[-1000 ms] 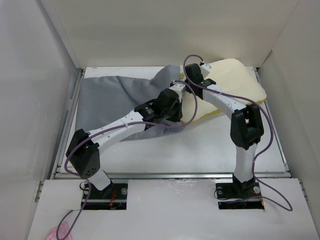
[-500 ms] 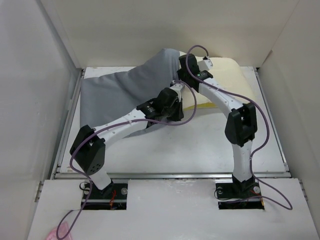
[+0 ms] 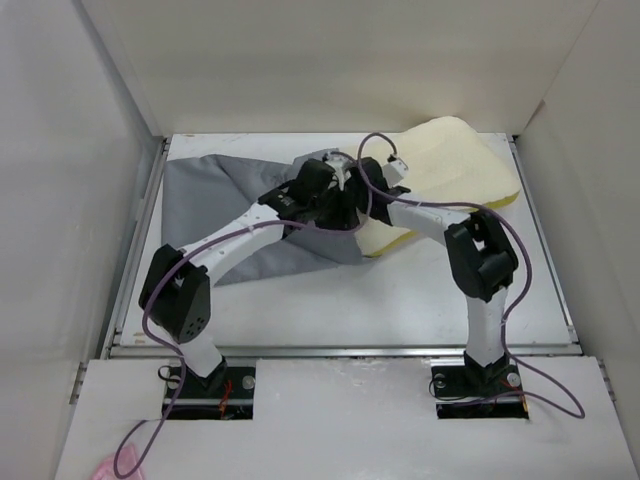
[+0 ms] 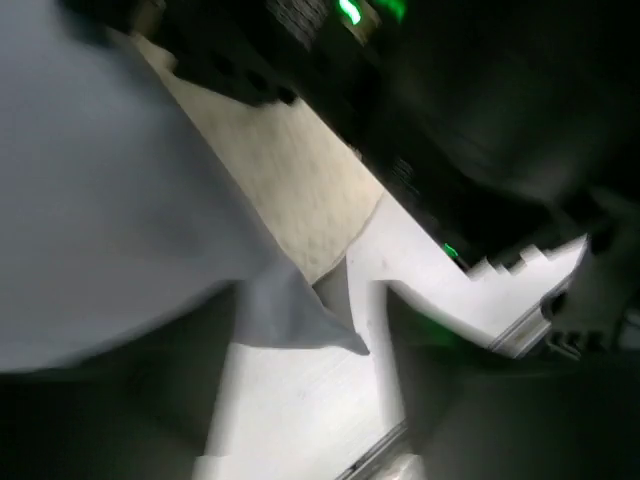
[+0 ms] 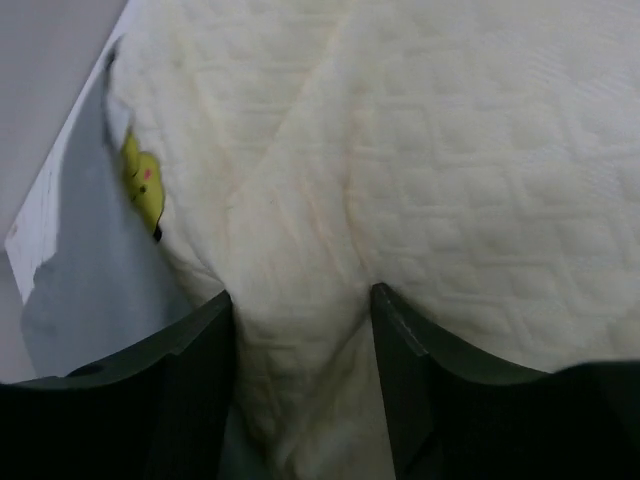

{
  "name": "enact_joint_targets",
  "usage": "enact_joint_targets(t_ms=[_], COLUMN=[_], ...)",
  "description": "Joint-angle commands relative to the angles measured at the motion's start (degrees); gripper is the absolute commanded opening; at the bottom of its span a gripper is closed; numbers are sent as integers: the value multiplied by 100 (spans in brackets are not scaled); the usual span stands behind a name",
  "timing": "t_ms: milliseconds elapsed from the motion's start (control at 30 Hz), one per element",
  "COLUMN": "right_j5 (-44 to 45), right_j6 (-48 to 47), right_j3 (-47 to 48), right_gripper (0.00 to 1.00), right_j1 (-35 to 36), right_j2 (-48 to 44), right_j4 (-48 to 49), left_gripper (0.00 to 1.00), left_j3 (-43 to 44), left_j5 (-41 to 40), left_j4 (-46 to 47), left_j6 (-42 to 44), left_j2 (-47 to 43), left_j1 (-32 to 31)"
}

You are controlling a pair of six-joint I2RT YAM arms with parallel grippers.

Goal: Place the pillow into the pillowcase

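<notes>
Since the right wrist cam gives the closest look, I'll start there. The right gripper [image 5: 300, 380] has its two dark fingers [image 5: 195, 390] spread around a raised fold of the big cream-coloured quilted foam pillow [image 5: 460, 150]. So the jaws are about half open, with pillow cover bunched up between them. The fold runs up from the jaws into the body of the pillow. Just left of it there's the small yellow logo mark [image 5: 143, 185] on the pillow's side, and the thin grey fabric pillowcase [image 5: 80, 270] lies right against that side.

Left wrist cam is a blurry mess, tbh. Grey pillowcase fills the left half and hangs in a pointed corner over the white table [image 4: 300, 410]. There's a strip of cream pillow behind it, plus dark bits of the right arm [image 4: 480, 150] with green lights [image 4: 350, 12] up top. I can't tell from this whether the left jaws are clamped on the cloth or just sitting wide.

From overhead, the left gripper [image 3: 335, 180] sits at the pillowcase's right-hand edge, where the cloth is pulled up into a peak around it. The right gripper is just beside it, at the pillow's left end. The pillowcase spreads out wrinkled over the far left of the table, and the pillow lies at the far right, its left end touching the grey cloth. Can't tell if any of it is actually inside the opening.
</notes>
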Motion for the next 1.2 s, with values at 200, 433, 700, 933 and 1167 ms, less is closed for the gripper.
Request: enact_joint_targets(t_ms=[200,433,700,933,1167], right_j5=[-1154,-1795,-1620,-2085,-3297], right_j6=[-2558,-4149,-6107,-6480,-6243], right_j3=[-603,-606,344,248,21], right_gripper=[90,100,100,100,0], right_j1=[-234,-823,-1113,-1166,-1166], right_j2=[-1685,-2240,-941,-246,117], right_j4=[543,535,33,245,391], left_gripper=[94,98,100,69,0], left_j3=[352,1429,3734,4676,4729], left_j5=[-496,-1024,-1252,-1710,-1710], left_j4=[219,-121,-984,-1574,-1258], left_j6=[98,168,625,748,819], left_j2=[-900,83,2122,3310,3310], left_j1=[671,1251,1199,1085,1024])
